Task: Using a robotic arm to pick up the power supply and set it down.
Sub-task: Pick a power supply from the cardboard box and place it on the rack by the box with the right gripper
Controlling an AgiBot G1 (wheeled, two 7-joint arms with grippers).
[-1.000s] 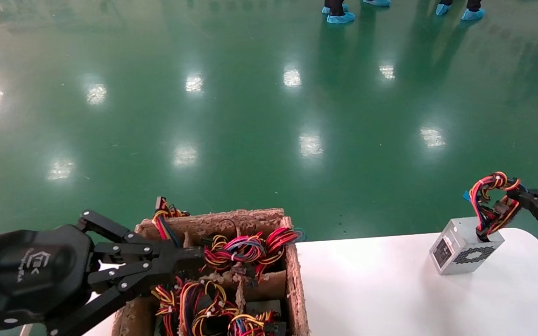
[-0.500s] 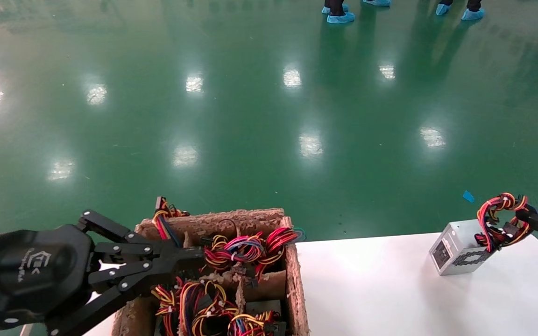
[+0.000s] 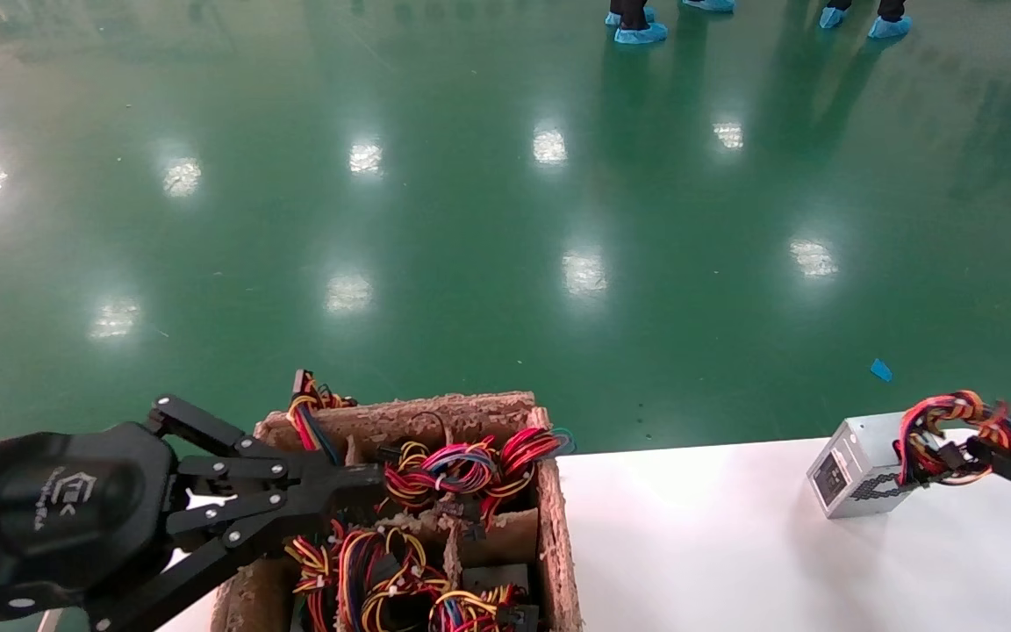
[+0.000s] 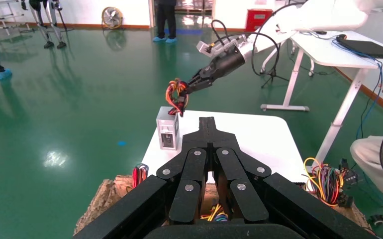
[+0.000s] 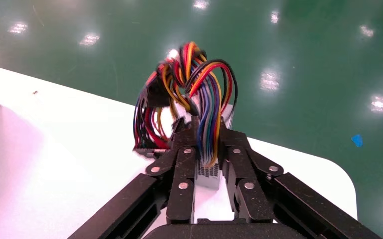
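Many wire bundles (image 3: 435, 491) fill cardboard box (image 3: 549, 527); left gripper (image 3: 356, 478) above.

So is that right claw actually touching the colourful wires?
Touching. The right wrist view shows the right gripper with its jaws closed around the power supply's wire bundle, wires passing between them.

Factory workshop: glossy green floor (image 3: 470, 219), white worktables (image 4: 329, 50).

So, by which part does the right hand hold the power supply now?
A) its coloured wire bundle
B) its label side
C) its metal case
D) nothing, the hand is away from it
A: the right hand is shut on the wire bundle, while the power supply box stands on the white table.
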